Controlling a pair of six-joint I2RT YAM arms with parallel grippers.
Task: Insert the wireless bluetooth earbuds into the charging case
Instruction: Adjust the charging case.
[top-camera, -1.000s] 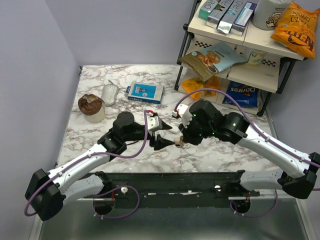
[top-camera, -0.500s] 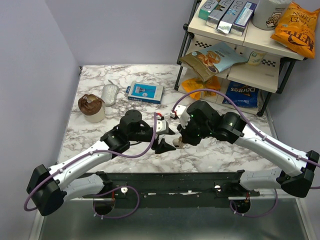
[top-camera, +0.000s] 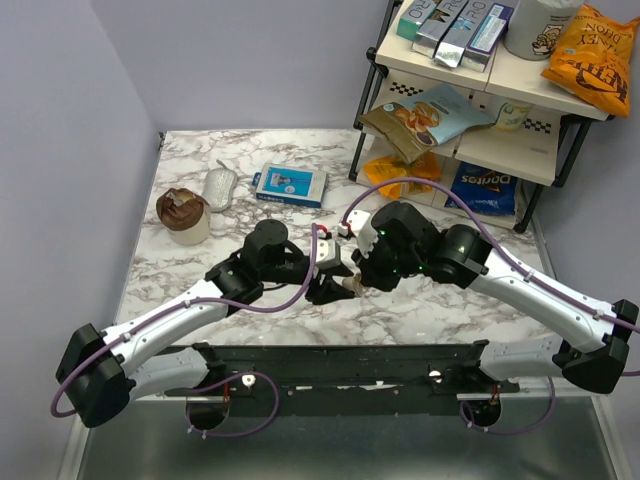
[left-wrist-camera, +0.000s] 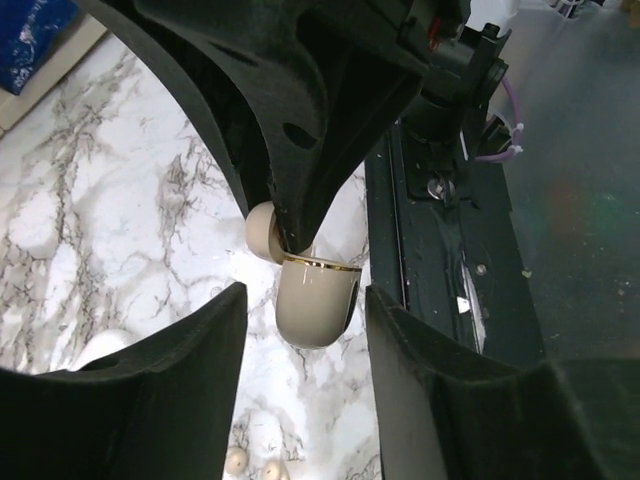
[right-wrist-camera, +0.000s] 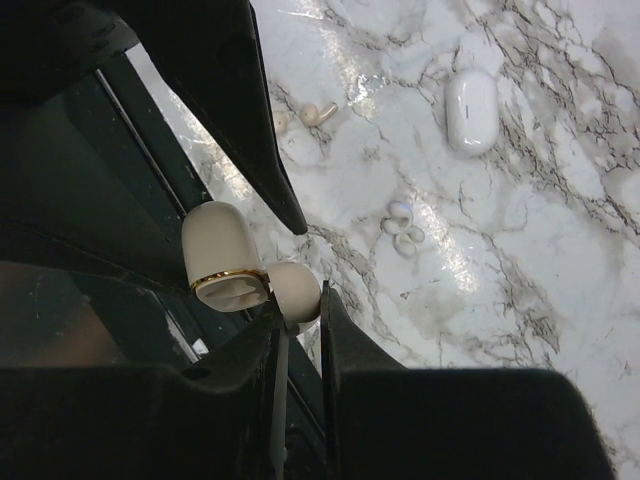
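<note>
A: Right arm status?
B: Right gripper (right-wrist-camera: 297, 312) is clamped on the beige case (right-wrist-camera: 222, 250), pinching it at the hinged-open lid (right-wrist-camera: 296, 290). The case is held up above the table (right-wrist-camera: 560, 250).
A: Left?
B: Left gripper (left-wrist-camera: 305, 300) is spread, one finger on either side of the beige case's body. There's a gap on one side; I can't tell if the other side is touching.
A: Earbuds?
B: Not in the beige case. The earbuds (right-wrist-camera: 403, 226) are two beige buds lying on the marble, well apart from the beige case. A white oval case (right-wrist-camera: 470, 110) lies farther from it. A small white cluster is also down there, apart from the beige case.
</note>
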